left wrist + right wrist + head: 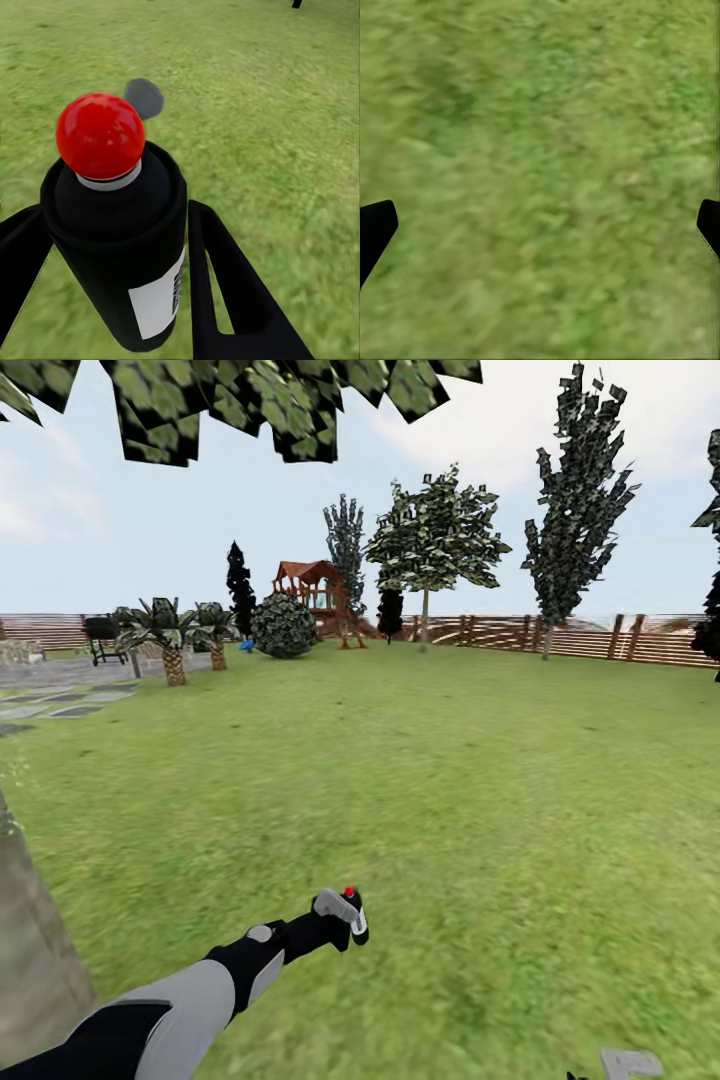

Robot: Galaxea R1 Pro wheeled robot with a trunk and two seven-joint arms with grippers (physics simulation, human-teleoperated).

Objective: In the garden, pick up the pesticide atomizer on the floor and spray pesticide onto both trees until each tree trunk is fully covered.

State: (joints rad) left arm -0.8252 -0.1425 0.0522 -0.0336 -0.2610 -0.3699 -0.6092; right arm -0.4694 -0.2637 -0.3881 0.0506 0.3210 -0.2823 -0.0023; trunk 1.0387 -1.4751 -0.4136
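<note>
Red-capped, the pesticide atomizer [120,247] is standing upright, clamped in our left gripper [112,262]. We are facing open lawn [450,790]; the nearest tree trunk [30,940] lies to our left, beside that arm. Our right gripper [540,225] is hanging apart over grass.

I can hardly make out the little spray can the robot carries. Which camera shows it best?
The left wrist view: the pesticide atomizer looms close, red knob up, between the left gripper's fingers. In the head view it is a tiny shape at the arm's end. The right wrist view looks at grass.
</note>
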